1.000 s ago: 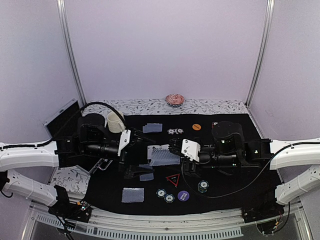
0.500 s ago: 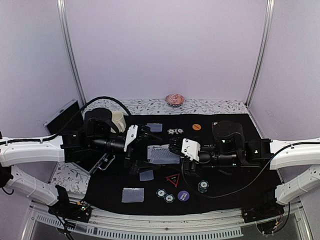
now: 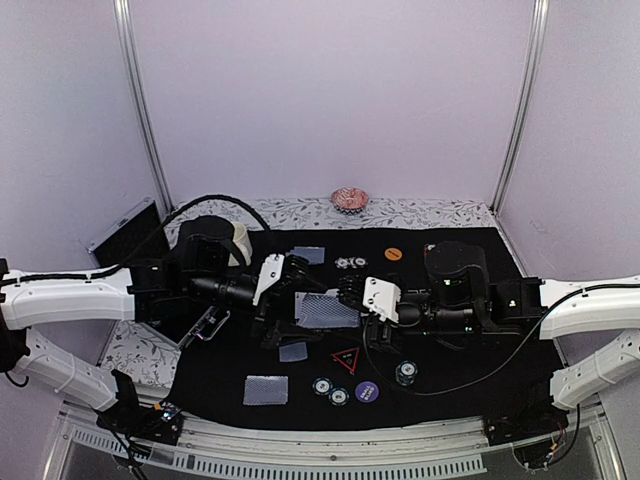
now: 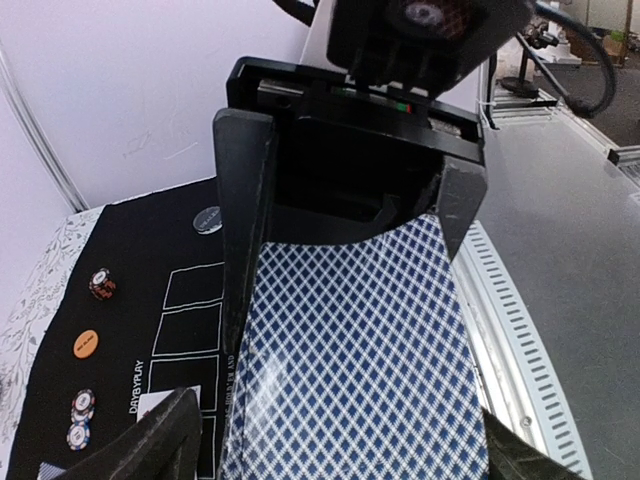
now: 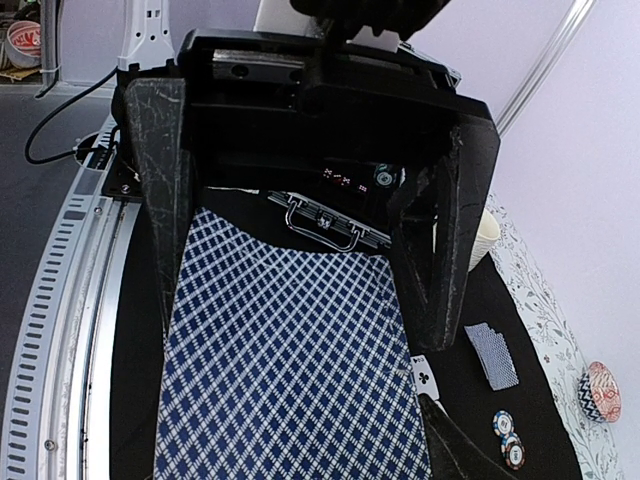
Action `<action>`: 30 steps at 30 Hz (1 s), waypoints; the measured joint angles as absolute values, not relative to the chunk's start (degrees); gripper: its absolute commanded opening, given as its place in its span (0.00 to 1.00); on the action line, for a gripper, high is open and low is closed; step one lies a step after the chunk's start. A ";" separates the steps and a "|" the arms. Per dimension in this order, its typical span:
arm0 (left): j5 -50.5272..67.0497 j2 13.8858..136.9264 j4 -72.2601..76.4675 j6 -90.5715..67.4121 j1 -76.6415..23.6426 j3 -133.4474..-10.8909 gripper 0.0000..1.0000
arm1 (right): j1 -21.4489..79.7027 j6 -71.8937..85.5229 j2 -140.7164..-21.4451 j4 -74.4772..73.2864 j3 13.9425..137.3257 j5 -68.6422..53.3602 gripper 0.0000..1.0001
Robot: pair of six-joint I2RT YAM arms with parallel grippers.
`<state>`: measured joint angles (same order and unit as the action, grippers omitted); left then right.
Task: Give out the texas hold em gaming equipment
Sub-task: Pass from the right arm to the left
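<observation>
My right gripper (image 3: 342, 300) is shut on a deck of blue-diamond-backed playing cards (image 3: 322, 312), held above the black mat (image 3: 450, 380). In the right wrist view the deck (image 5: 285, 350) fills the space between that gripper's (image 5: 290, 430) jaws, and a club card's corner peeks out on the right. My left gripper (image 3: 298, 296) faces it with jaws open, straddling the deck's (image 4: 350, 350) free end. In the left wrist view, the left gripper's (image 4: 335, 425) left finger stands off the card edge. On the mat lie single cards (image 3: 308, 256) (image 3: 293, 351), a card pile (image 3: 265, 389), striped chips (image 3: 351, 263) (image 3: 330, 390) (image 3: 405, 373), an orange button (image 3: 393, 254), a purple button (image 3: 366, 391) and a red-outlined triangle (image 3: 346, 359).
A cream mug (image 3: 235, 243) stands behind the left wrist. A pink ruffled dish (image 3: 350, 198) sits on the floral cloth at the back. A case with a metal handle (image 3: 205, 325) lies at the mat's left edge. White walls and frame posts enclose the table.
My left gripper has travelled right until its jaws surround the deck's end, and they have narrowed a little. The right arm and the deck have stayed put.
</observation>
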<state>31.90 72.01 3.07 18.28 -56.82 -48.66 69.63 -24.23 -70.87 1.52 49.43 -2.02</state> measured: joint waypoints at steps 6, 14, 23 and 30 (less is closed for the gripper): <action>32.67 72.29 1.96 18.46 -56.82 -49.65 0.83 | 69.63 -24.27 -70.87 1.54 49.43 -1.96 0.53; 32.32 73.23 0.67 18.59 -56.82 -49.91 0.80 | 69.63 -24.27 -70.87 1.52 49.43 -1.76 0.53; 32.49 73.25 0.01 18.44 -56.82 -50.65 0.67 | 69.60 -24.27 -70.87 1.52 49.43 -1.50 0.53; 32.56 73.25 -0.86 18.46 -56.82 -50.83 0.60 | 69.60 -24.27 -70.87 1.48 49.43 -1.10 0.53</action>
<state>32.56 73.25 -0.86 18.46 -56.82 -50.83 69.60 -24.27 -70.87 1.48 49.43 -1.10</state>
